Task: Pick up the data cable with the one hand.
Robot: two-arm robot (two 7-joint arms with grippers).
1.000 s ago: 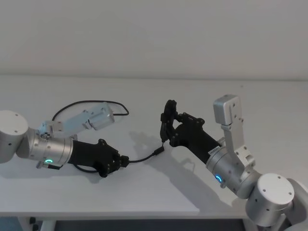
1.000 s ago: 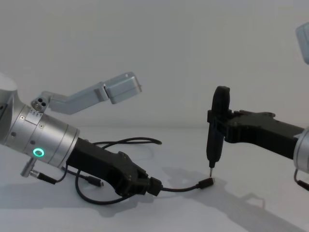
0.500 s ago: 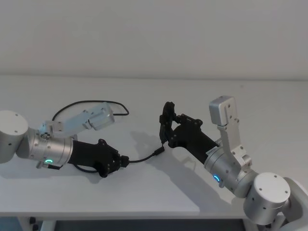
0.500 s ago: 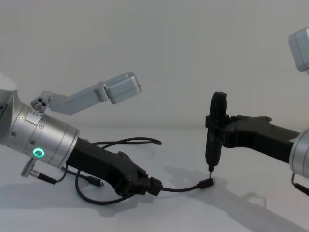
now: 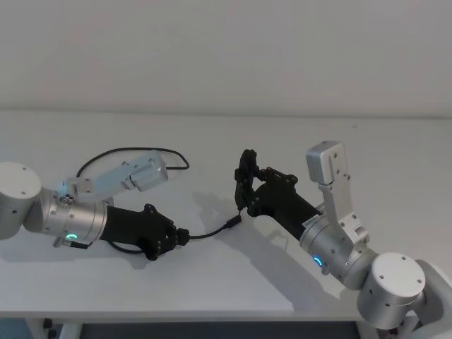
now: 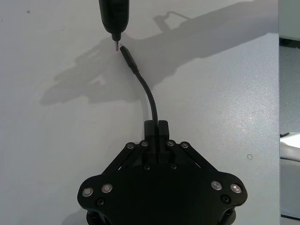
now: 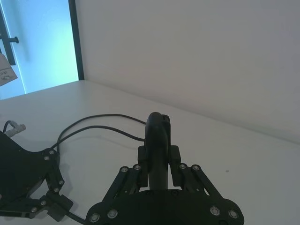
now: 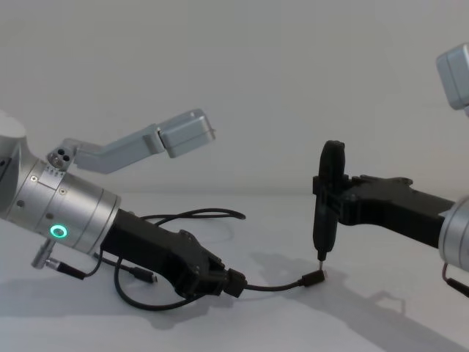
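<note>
The data cable (image 5: pixel 210 232) is a thin black cord lying on the white table. One end runs from a loop at the back (image 5: pixel 134 150), and a short length leads out to a small plug (image 5: pixel 232 222). My left gripper (image 5: pixel 182 236), on the silver wrist with the green ring (image 8: pixel 58 232), is shut on the data cable (image 6: pixel 149 98) a short way behind the plug (image 8: pixel 314 279). My right gripper (image 5: pixel 248 194) is shut on a slim pointed black tool (image 8: pixel 326 202). The tool tip (image 6: pixel 115 44) hangs just above the plug (image 6: pixel 127 54).
The white table (image 5: pixel 226 282) has its front edge near my body and runs on out of view to the right. A plain wall rises behind. More of the cord (image 7: pixel 93 123) curves across the table behind the left gripper (image 7: pixel 51 206).
My right arm has shifted slightly toward the left and lowered, bringing the tool tip closer to the plug. The left gripper and the cable have stayed where they were.
</note>
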